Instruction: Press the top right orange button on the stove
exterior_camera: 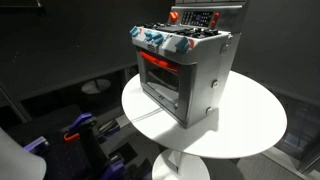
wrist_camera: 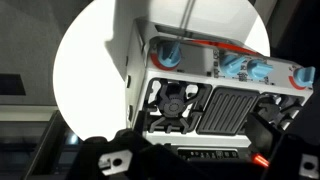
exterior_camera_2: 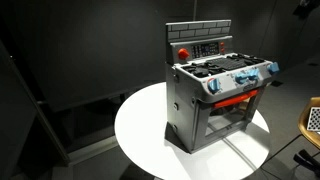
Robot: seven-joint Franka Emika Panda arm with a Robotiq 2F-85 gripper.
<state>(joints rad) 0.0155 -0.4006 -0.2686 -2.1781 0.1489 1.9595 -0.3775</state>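
The stove point(exterior_camera: 185, 75) is a small silver-grey toy range with blue-white knobs and an orange-red bar across the top of the oven door. It stands on a round white table point(exterior_camera: 250, 120) and shows in both exterior views point(exterior_camera_2: 215, 100). Its upright control panel point(exterior_camera_2: 200, 45) has a red round button point(exterior_camera_2: 183, 52) at one end. In the wrist view I look down on the stove top point(wrist_camera: 200, 95). An orange glow point(wrist_camera: 263, 160) shows at the panel's edge. My gripper point(wrist_camera: 205, 150) hangs over the panel, its dark fingers apart, open and empty. I cannot make it out in the exterior views.
The table point(exterior_camera_2: 140, 130) stands on a white pedestal point(exterior_camera: 180, 165). Blue-purple gear point(exterior_camera: 80, 130) lies on the dark floor beside it. A tan object point(exterior_camera_2: 312, 120) sits at the frame's edge. Dark curtains surround the scene.
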